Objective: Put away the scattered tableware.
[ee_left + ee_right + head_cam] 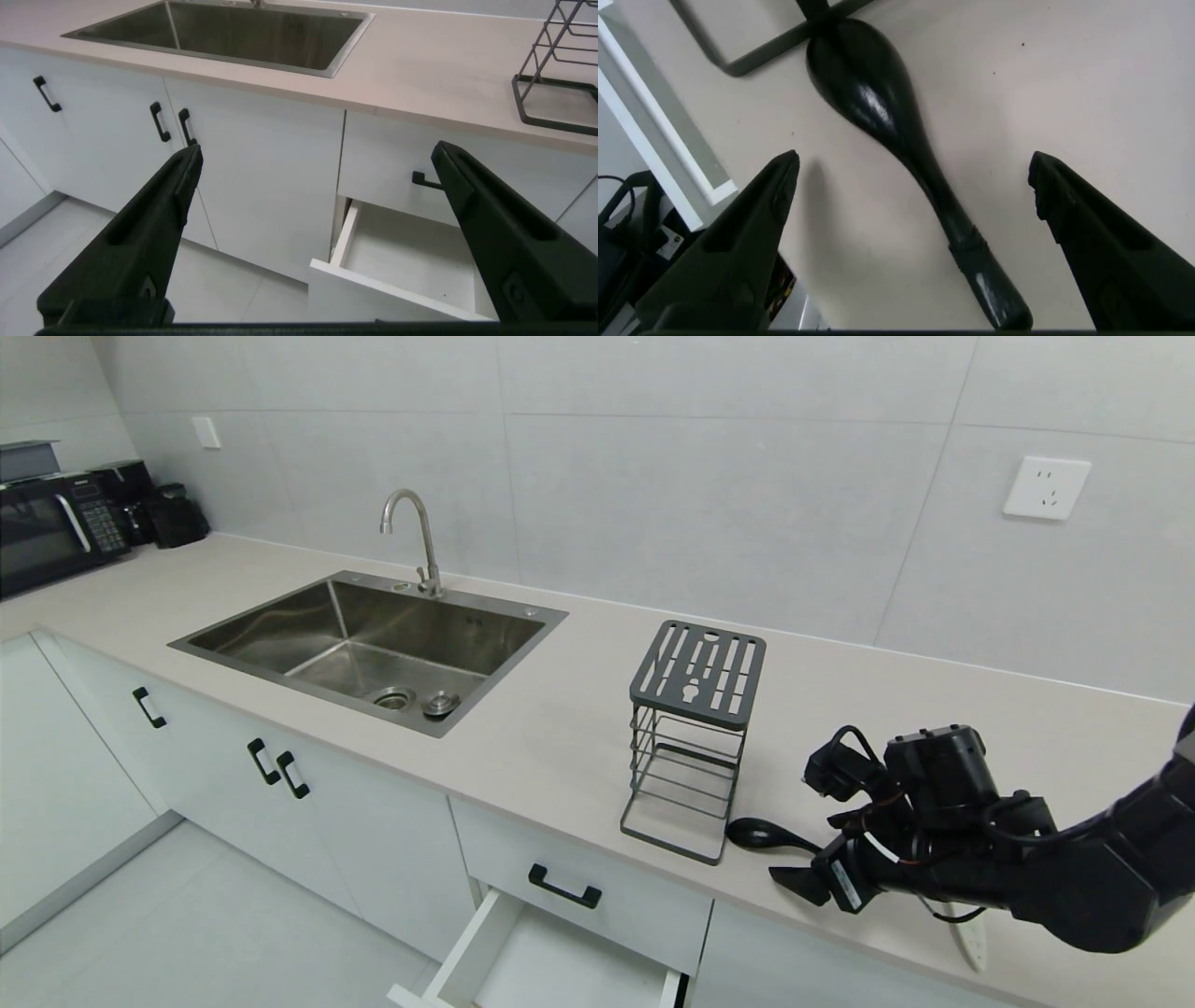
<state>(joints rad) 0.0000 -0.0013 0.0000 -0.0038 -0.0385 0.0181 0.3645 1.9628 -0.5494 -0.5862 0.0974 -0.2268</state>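
Note:
A black spoon (878, 112) lies flat on the beige counter (560, 728), its bowl touching the base of the black wire rack (695, 737). In the head view the spoon (761, 833) sits just right of the rack, near the counter's front edge. My right gripper (912, 163) hovers open over the spoon's handle, one finger (738, 243) on each side and nothing held; the head view shows it (801, 877) low at the right. My left gripper (313, 168) is open and empty in front of the cabinets, facing the open drawer (411, 261).
The steel sink (373, 644) with its tap lies to the left. A white drawer (541, 957) stands pulled out below the counter. A white utensil (971, 941) pokes out from under my right arm. A microwave (51, 527) stands far left.

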